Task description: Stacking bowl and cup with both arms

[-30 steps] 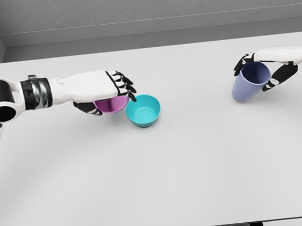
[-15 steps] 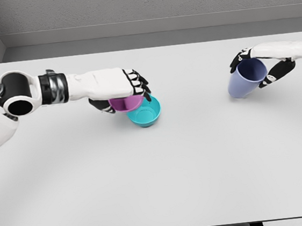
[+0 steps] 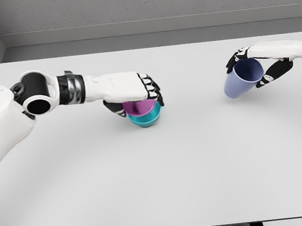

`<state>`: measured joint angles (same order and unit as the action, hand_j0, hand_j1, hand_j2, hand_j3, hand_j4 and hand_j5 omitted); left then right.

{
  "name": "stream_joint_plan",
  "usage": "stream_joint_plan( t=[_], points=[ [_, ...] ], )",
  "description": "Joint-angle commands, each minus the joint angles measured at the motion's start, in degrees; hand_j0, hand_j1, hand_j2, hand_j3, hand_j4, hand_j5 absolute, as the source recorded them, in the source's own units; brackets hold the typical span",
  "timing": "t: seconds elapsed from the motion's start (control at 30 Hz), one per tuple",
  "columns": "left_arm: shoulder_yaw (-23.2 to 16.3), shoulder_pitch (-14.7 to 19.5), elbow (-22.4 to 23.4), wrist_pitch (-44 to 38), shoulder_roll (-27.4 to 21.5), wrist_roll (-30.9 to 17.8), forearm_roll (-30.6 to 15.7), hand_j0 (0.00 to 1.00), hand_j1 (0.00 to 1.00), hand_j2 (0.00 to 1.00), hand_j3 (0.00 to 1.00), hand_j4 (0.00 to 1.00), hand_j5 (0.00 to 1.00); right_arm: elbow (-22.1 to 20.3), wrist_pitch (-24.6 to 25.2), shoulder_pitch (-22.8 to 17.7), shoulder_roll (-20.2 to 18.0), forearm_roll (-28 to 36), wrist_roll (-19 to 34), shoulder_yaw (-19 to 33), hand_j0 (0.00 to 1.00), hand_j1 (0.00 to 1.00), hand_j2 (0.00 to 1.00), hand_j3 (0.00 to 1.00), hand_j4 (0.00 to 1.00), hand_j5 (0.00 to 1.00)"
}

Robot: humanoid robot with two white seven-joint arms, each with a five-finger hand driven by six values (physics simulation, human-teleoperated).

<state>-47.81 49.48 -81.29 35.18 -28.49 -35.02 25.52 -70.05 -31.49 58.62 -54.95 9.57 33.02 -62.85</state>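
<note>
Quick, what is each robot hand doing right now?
Left hand: closed on the purple plastic bowl, over the teal plastic bowl.
Right hand: closed on the tilted lavender plastic cup.

Over the table (image 3: 159, 187), one bowl (image 3: 139, 107) is held above another bowl (image 3: 147, 118) left of centre — the cup (image 3: 241, 79) far right.

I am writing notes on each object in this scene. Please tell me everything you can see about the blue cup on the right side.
The cup is a plain pale blue-violet tumbler with no handle, and it looks like smooth matte plastic. It tapers toward its base. The right hand grips it near the rim, with dark fingers on both sides. It is tilted, with its open mouth turned up toward the camera and its base pointing down to the left. It seems lifted off the white table, but the base's contact is hard to judge. Nothing is visible inside.
</note>
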Motion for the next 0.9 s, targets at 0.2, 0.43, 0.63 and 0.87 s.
stream_joint_plan(
  t=[0.2,0.43,0.63,0.87],
  points=[
    [-0.71,0.0,0.96,-0.18,1.06,0.02,0.05,0.8,0.8,0.8,0.8,0.8,0.8,-1.32,0.2,0.44,-0.07,0.53,0.02,0.09,0.67,0.67,0.67,0.67,0.67,0.67],
    [-0.71,0.0,2.98,-0.18,2.03,0.02,0.67,0.82,0.82,0.82,0.82,0.82,0.82,-2.11,0.2,0.79,0.02,0.53,0.02,0.09,0.67,0.67,0.67,0.67,0.67,0.67],
    [-0.71,-0.09,2.98,-0.18,2.03,0.02,0.84,0.94,0.94,0.94,0.94,0.94,0.94,-3.43,0.2,1.32,0.1,0.54,0.02,0.18,0.67,0.67,0.67,0.67,0.67,0.67],
    [-0.71,-0.09,2.89,-0.18,2.03,0.02,0.93,0.99,0.99,0.99,0.99,0.99,0.99,-3.78,0.2,1.58,0.1,0.62,-0.06,0.18,0.67,0.67,0.67,0.67,0.67,0.67]
  ],
)
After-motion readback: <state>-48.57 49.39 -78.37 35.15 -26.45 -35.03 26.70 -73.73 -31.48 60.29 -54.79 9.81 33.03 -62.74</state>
